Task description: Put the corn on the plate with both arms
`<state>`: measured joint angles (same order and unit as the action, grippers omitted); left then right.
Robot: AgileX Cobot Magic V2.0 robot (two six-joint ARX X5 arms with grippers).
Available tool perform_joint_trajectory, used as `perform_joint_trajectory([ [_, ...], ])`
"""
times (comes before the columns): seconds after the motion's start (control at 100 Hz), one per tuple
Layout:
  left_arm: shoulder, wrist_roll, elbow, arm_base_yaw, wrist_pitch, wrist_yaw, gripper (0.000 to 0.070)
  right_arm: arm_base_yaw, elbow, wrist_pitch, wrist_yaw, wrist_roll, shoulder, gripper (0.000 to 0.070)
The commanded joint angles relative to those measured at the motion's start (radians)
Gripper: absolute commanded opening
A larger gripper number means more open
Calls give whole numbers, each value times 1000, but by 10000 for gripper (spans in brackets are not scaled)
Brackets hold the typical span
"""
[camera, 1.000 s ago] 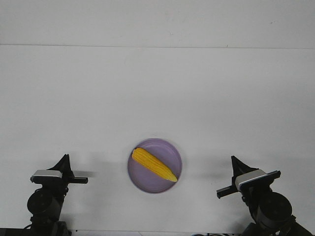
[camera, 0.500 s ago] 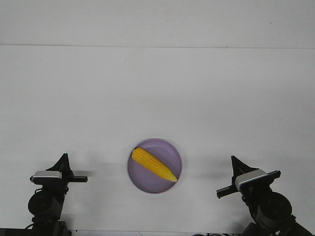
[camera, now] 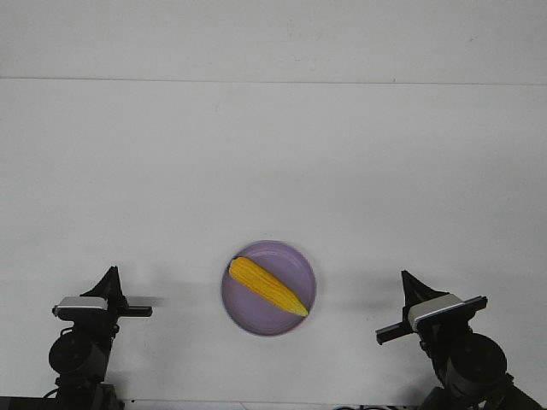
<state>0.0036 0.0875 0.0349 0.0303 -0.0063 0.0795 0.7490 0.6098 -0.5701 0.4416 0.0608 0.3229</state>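
The yellow-orange corn (camera: pixel 267 286) lies on the lavender plate (camera: pixel 292 260) near the table's front middle, its pointed tip toward the right front. My left gripper (camera: pixel 111 275) is at the front left, well left of the plate. Its fingers come to a single point and hold nothing. My right gripper (camera: pixel 408 278) is at the front right, well right of the plate, its fingers also together in a point and empty. Both grippers are clear of the plate and corn.
The white table (camera: pixel 273 171) stretches back to a white wall. Nothing else stands on it.
The left arm has shifted very slightly. The corn, plate and right arm have not moved.
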Motion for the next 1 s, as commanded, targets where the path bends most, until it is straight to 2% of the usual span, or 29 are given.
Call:
perform_joint_trajectory([
  [0.0, -1, 5, -21, -1, 12, 2, 15, 6, 5, 8, 5, 17, -4, 2],
  [0.07, -1, 5, -21, -1, 12, 2, 16, -26, 4, 10, 3, -34, -8, 2],
  [0.14, -1, 5, -21, -1, 11, 2, 15, -101, -9, 37, -31, -43, -23, 2],
  [0.26, -1, 5, -21, -1, 11, 2, 16, -310, -105, 139, -189, -77, -78, 2],
  [0.39, -1, 5, -21, -1, 11, 2, 16, -548, -288, 294, -369, -101, -180, 2],
  [0.5, -1, 5, -21, -1, 11, 2, 16, -690, -409, 361, -466, -90, -261, 2],
  [0.62, -1, 5, -21, -1, 11, 2, 16, -766, -492, 399, -479, -83, -312, 2],
  [0.8, -1, 5, -21, -1, 11, 2, 16, -797, -597, 491, -478, -83, -322, 2],
  [0.99, -1, 5, -21, -1, 8, 2, 16, -797, -597, 459, -479, -84, -322, 2],
])
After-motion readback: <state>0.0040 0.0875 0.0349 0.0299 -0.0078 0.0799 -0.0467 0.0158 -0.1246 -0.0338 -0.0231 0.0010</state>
